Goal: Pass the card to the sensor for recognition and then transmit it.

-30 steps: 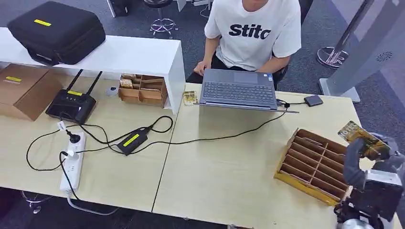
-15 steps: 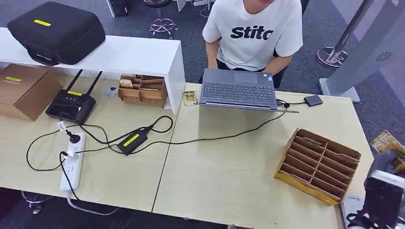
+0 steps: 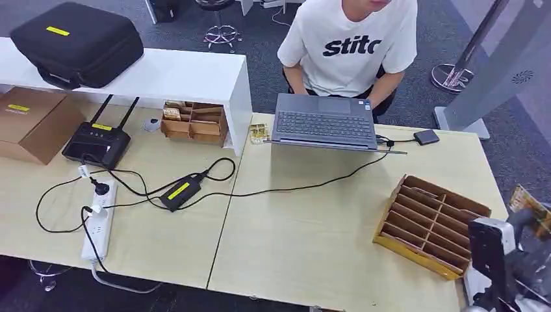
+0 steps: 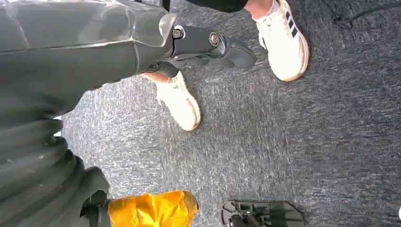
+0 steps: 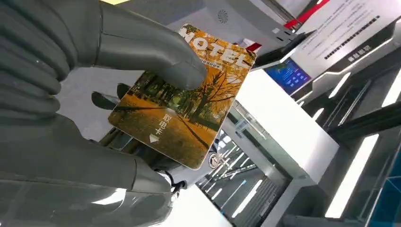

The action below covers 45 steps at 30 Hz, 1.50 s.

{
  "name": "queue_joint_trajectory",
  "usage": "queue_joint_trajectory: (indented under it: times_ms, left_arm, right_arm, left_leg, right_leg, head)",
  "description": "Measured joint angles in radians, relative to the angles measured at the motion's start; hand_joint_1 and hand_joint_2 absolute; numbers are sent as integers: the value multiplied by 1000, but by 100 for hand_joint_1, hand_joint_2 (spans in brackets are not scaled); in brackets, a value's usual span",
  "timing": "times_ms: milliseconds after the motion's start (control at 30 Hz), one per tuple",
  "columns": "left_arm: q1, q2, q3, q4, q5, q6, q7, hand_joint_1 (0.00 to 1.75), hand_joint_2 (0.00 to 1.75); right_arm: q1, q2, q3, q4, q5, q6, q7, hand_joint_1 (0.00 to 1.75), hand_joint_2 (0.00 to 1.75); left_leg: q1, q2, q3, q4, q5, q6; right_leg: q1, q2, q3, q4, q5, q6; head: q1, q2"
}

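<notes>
Gripping the hotel card (image 5: 182,101) between its thick grey thumb and darker fingers, the right hand (image 5: 71,109) holds it out past the table's right end — in the head view that hand (image 3: 520,244) sits at the lower right, with a corner of the card (image 3: 529,200) showing just beyond the table edge. Behind the card in the right wrist view stands a white kiosk with a small blue screen (image 5: 289,74).

On the light wooden table (image 3: 305,234), nearest that hand, lies a brown cardboard divider tray (image 3: 430,224); its slots look bare, though their depths are hard to read. A laptop (image 3: 325,122) sits open at the far edge in front of a person in a white T-shirt (image 3: 354,42), and a small dark device (image 3: 426,136) lies beside it on a cable. The broad middle of the table between laptop and tray is bare wood but for a black cable.

Further left, a black power adapter (image 3: 180,191) and its cables trail to a white power strip (image 3: 99,221). A black router (image 3: 97,141) stands near a cardboard box (image 3: 32,120), and a small open carton (image 3: 195,121) holds stacked cards beneath a white shelf (image 3: 162,75) — on top of it rests a black case (image 3: 78,42).

The left wrist view looks down at grey carpet (image 4: 293,137) and a person's white shoes (image 4: 283,40); whether the left hand's fingers are open or closed cannot be told.
</notes>
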Motion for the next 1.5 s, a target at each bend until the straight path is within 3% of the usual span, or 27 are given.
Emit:
queue_joint_trajectory:
  times_ms: [200,333,433,600,1133,1500]
  left_arm:
    - [0,0,5,0,-3,0,3,0,175]
    - [0,0,14,0,-1,1,5,0,175]
    - [1,0,29,0,2,2,6,0,175]
    - [2,1,44,0,5,5,6,0,175]
    - [2,4,64,0,-3,-3,4,0,175]
    - [2,5,64,0,-6,-4,6,0,175]
  right_arm:
    - [0,-8,-2,14,56,11,45,175,175]
    - [0,-26,-2,29,100,105,131,175,175]
    - [1,-51,0,45,63,210,206,175,175]
    - [1,-91,3,71,8,281,269,175,175]
    - [-2,-199,-19,147,-78,342,325,175,175]
    - [-6,-222,-29,186,-78,343,324,175,175]
  left_leg:
    - [0,0,0,0,0,0]
    - [0,0,0,0,0,0]
    - [0,0,0,0,0,0]
    - [0,0,0,0,0,0]
    - [0,0,0,0,0,0]
    - [0,0,0,0,0,0]
  right_leg:
    - [0,0,0,0,0,0]
    - [0,0,0,0,0,0]
    - [0,0,0,0,0,0]
    - [0,0,0,0,0,0]
    - [0,0,0,0,0,0]
    - [0,0,0,0,0,0]
  head:
    - [0,0]
    - [0,0]
    - [0,0]
    - [0,0]
    - [0,0]
    - [0,0]
